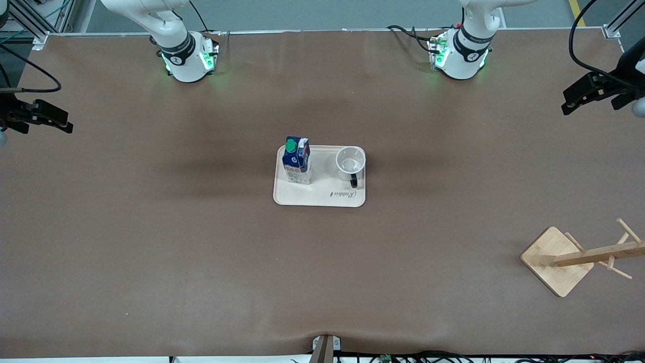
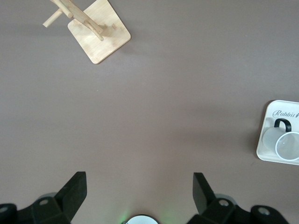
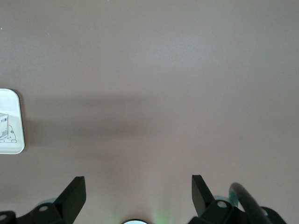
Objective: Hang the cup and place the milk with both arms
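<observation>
The white cup (image 1: 350,164) with a black handle stands upright on a cream tray (image 1: 322,197) at the table's middle. The dark-blue and white milk carton (image 1: 296,160) with a green cap stands on the same tray, toward the right arm's end. My left gripper (image 1: 565,102) is open and empty, high over the table's edge at the left arm's end. My right gripper (image 1: 69,123) is open and empty over the right arm's end. The left wrist view shows its open gripper (image 2: 139,179), the cup (image 2: 287,143) and the tray (image 2: 262,150). The right wrist view shows its open gripper (image 3: 138,183) and the tray's corner (image 3: 17,140).
A wooden cup rack (image 1: 558,260) with pegs stands near the front camera at the left arm's end; it also shows in the left wrist view (image 2: 99,35). Brown table surface lies between the tray and both grippers. Cables run along the table's edges.
</observation>
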`<state>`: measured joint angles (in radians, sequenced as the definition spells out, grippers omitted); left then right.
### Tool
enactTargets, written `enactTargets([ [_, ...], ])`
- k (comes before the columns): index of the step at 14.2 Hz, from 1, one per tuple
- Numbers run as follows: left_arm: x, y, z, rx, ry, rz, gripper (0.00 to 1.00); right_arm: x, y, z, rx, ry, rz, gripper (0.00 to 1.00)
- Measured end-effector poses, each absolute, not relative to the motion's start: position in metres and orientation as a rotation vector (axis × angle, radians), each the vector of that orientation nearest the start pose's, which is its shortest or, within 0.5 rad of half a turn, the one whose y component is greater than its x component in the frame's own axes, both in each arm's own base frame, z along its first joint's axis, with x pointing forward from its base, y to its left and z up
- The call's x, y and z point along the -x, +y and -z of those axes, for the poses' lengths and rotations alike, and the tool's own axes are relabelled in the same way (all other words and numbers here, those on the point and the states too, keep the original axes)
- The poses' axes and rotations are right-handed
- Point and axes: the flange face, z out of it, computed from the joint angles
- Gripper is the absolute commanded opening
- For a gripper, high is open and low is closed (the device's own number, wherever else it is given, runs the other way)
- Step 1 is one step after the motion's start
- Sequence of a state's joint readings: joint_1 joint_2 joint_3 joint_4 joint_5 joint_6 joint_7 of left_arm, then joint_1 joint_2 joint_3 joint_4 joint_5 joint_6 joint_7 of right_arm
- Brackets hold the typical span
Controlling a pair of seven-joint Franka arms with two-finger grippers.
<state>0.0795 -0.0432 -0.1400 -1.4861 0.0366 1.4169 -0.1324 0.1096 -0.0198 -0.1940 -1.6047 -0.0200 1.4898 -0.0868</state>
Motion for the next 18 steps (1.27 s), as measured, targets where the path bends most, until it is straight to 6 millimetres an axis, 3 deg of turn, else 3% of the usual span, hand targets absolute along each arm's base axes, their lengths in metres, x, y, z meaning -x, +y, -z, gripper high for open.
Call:
enactTargets([
  [9,-0.524,-0.042,-0.664,3.091,-0.083,-0.089,1.0,-0.536,-0.048,-0.612,3.142,-0.004,-0.161,1.0],
  [14,-0.533,-0.095,-0.628,3.079,-0.035,-0.185,1.0,-0.535,-0.047,-0.611,3.129,-0.005,-0.179,1.0],
  [18,-0.541,-0.146,-0.584,3.08,-0.057,-0.178,1.0,-0.535,-0.046,-0.611,3.128,-0.005,-0.18,1.0],
])
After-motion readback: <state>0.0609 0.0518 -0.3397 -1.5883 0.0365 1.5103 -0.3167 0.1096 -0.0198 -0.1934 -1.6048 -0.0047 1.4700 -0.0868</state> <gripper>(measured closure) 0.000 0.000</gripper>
